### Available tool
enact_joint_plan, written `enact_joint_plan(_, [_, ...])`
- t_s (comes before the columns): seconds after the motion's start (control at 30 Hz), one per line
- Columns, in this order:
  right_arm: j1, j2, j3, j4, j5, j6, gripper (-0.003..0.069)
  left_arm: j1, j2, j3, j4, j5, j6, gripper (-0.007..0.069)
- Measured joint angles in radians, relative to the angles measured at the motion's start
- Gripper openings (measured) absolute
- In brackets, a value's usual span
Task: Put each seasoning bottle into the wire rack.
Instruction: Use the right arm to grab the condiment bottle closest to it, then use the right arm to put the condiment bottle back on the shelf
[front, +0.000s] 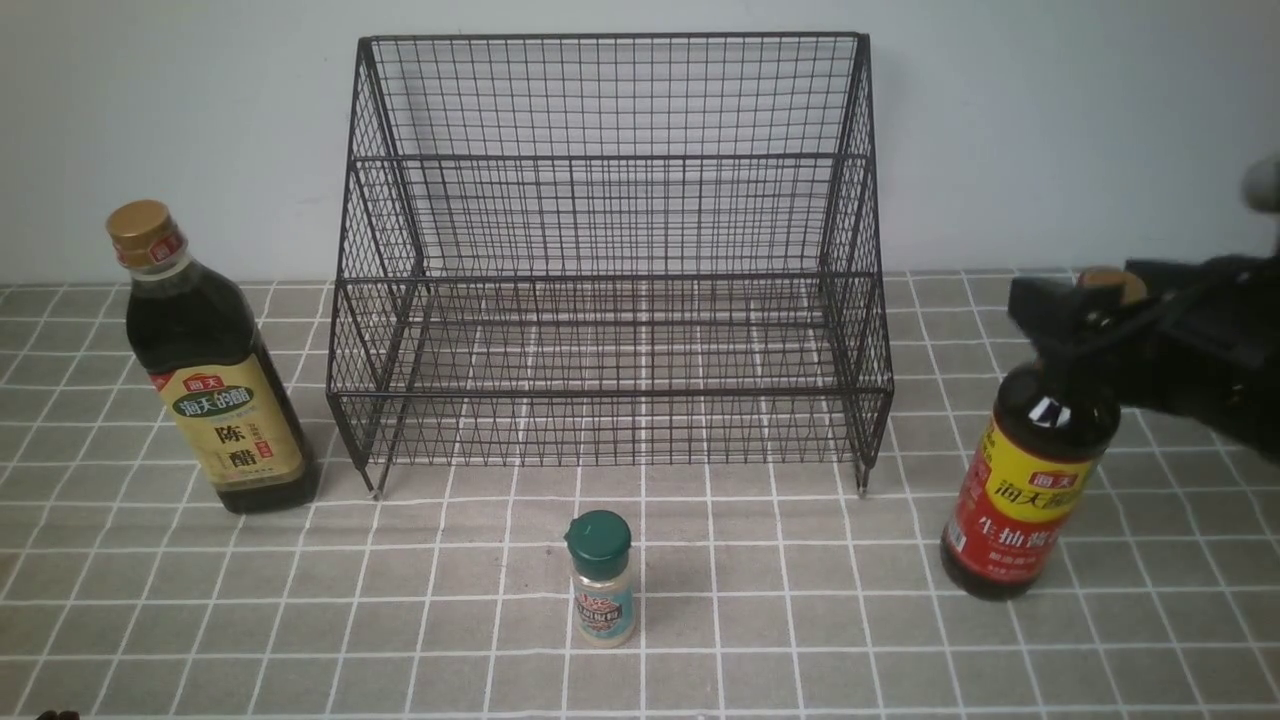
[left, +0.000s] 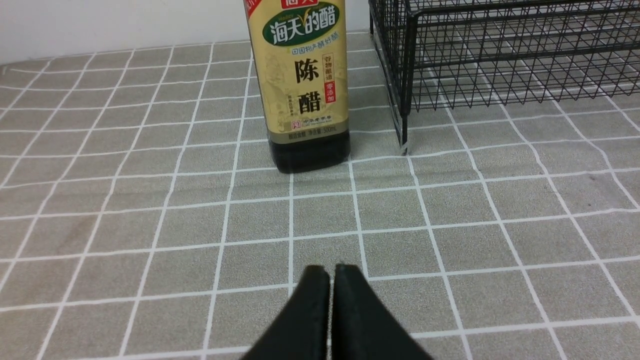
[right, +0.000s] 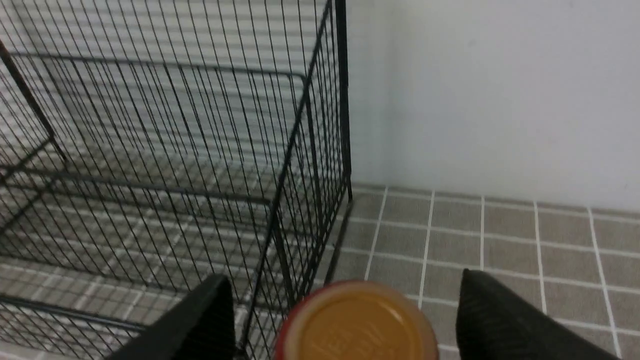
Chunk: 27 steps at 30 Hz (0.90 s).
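The black wire rack (front: 610, 270) stands at the back centre with nothing in it. The gold-capped bottle with the beige label (front: 215, 385) stands to its left and shows in the left wrist view (left: 306, 85). The small green-capped shaker (front: 600, 580) stands in front of the rack. The bottle with the red-yellow label (front: 1035, 480) stands at the right. My right gripper (front: 1085, 310) is open around its neck; its cap (right: 357, 325) sits between the fingers (right: 500, 320), apart from both. My left gripper (left: 331, 272) is shut and empty, low over the table short of the beige-label bottle.
The grey tiled tabletop (front: 800, 600) runs to a white wall (front: 1050, 120) right behind the rack. The rack's right side mesh (right: 300, 175) is close beside the right gripper.
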<state>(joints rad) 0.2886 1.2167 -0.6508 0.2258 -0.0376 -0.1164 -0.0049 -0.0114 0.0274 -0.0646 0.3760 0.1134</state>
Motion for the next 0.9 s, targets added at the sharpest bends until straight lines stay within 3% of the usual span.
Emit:
enact_joint_plan(0.1, [0.0, 0.064, 0.0, 0.0, -0.009, -0.001, 0.0513, 0.0, 0.0, 0.0, 0.0, 0.0, 0.0, -0.0007])
enact_joint_plan(0.2, [0.0, 0.093, 0.0, -0.004, -0.01, -0.006, 0.0395, 0.0, 0.0, 0.0, 0.0, 0.0, 0.0, -0.0007])
enact_joint_plan(0.27, [-0.001, 0.085, -0.011, -0.026, 0.004, -0.032, 0.0261, 0.0, 0.0, 0.0, 0.0, 0.0, 0.0, -0.0007])
enact_joint_plan(0.53, [-0.003, -0.015, -0.234, -0.082, 0.273, -0.074, 0.0269, 0.0, 0.0, 0.0, 0.0, 0.0, 0.0, -0.0007])
enact_joint_plan(0.9, [0.058, 0.039, -0.622, -0.036, 0.29, -0.082, 0.0269, 0.0, 0.0, 0.0, 0.0, 0.0, 0.0, -0.0007])
